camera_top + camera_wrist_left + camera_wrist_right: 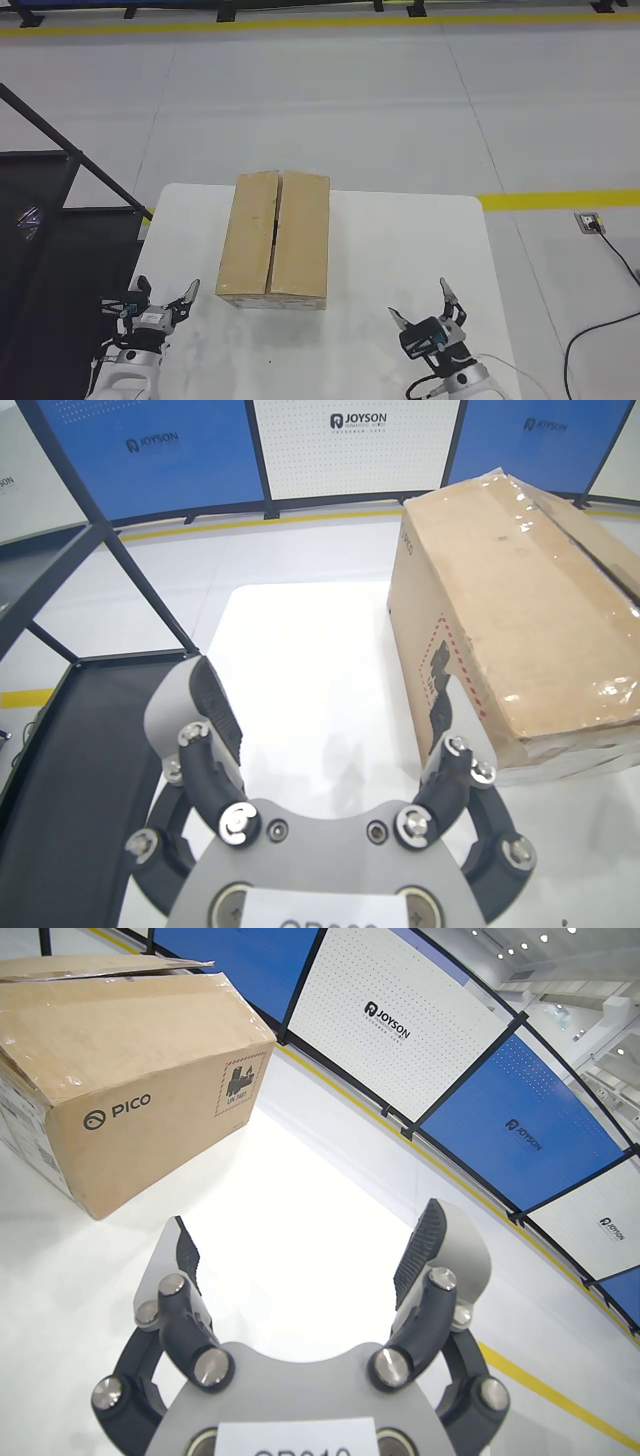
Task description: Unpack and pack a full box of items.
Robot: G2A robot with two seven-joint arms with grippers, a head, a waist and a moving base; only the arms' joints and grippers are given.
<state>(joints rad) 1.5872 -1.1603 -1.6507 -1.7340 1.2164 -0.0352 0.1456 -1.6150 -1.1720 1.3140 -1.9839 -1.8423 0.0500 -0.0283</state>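
Note:
A brown cardboard box (274,238) stands on the white table (400,250), its two top flaps folded down with a seam along the middle. In the left wrist view the box (520,600) rises just beyond one finger of my left gripper (325,690), which is open with nothing in it. From above, that left gripper (165,292) sits at the table's near left corner, beside the box. My right gripper (420,300) is open at the near right, apart from the box (125,1073); its fingers (422,1240) hold nothing.
A black metal frame with a dark tray (40,260) stands off the table's left edge. Bare table surface lies between the box and the right edge. Yellow floor lines (560,200) and blue and white panels (400,1028) lie beyond.

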